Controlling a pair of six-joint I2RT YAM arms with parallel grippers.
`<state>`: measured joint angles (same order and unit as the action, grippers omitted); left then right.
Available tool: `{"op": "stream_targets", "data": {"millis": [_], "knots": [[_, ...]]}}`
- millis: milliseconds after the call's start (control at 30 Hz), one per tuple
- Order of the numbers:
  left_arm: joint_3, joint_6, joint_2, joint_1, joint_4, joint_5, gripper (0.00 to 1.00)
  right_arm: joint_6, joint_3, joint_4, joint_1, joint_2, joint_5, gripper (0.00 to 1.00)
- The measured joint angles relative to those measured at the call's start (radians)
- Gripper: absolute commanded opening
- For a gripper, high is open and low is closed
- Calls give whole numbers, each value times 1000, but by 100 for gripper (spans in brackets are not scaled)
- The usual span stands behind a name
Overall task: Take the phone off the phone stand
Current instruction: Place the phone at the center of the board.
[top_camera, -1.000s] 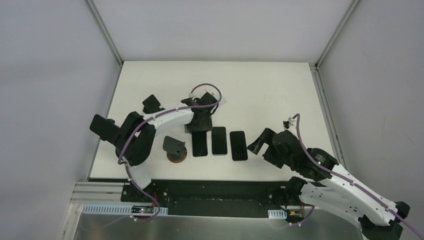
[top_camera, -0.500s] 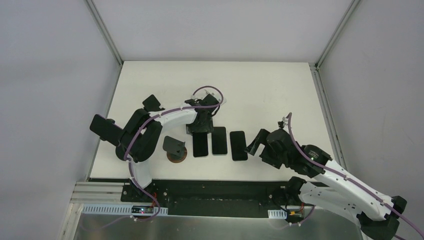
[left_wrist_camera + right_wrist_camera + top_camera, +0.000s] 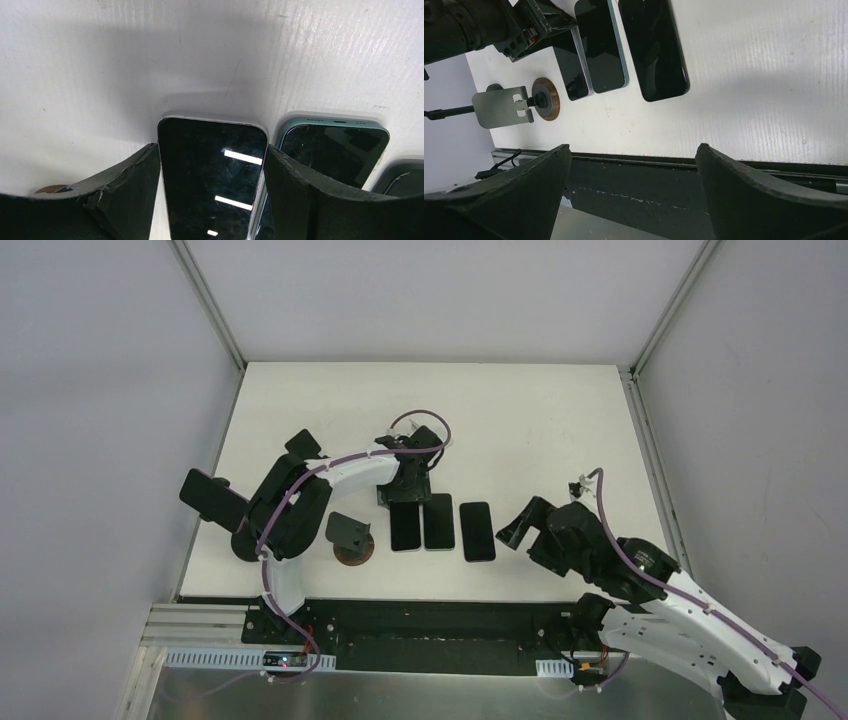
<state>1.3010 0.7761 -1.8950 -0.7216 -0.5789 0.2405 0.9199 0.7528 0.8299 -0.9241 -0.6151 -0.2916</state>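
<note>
The phone (image 3: pixel 212 175), black-screened with a silvery rim, lies flat on the white table (image 3: pixel 520 430), leftmost of three phones in a row (image 3: pixel 403 527). My left gripper (image 3: pixel 405 495) (image 3: pixel 212 150) is shut across its far end, one finger against each long edge. The phone stand (image 3: pixel 350 535), a grey plate on a round wooden base (image 3: pixel 545 98), stands just left of the row with nothing on it. My right gripper (image 3: pixel 512 525) (image 3: pixel 631 147) hangs open and holds nothing, right of the row near the table's front edge.
A teal-rimmed phone (image 3: pixel 335 150) lies tight against the held one, and a black phone (image 3: pixel 477 531) lies a little further right. A small black object (image 3: pixel 303 447) sits at the back left. The dark base rail (image 3: pixel 634 195) runs along the table's near edge.
My left gripper and the phone have shifted slightly right and away from the arm bases. The right arm swung a little toward the phones and came back.
</note>
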Motion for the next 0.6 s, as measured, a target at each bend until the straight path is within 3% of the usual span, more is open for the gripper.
{"op": "stream_targets", "data": {"millis": [400, 433, 600], "knots": [[0, -5, -2, 0, -1, 1, 84, -4, 0, -3, 2, -55, 16, 99], [0, -5, -2, 0, -1, 1, 95, -4, 0, -3, 2, -57, 16, 99], [1, -10, -1, 0, 0, 2, 99, -3, 0, -3, 3, -56, 15, 99]]}}
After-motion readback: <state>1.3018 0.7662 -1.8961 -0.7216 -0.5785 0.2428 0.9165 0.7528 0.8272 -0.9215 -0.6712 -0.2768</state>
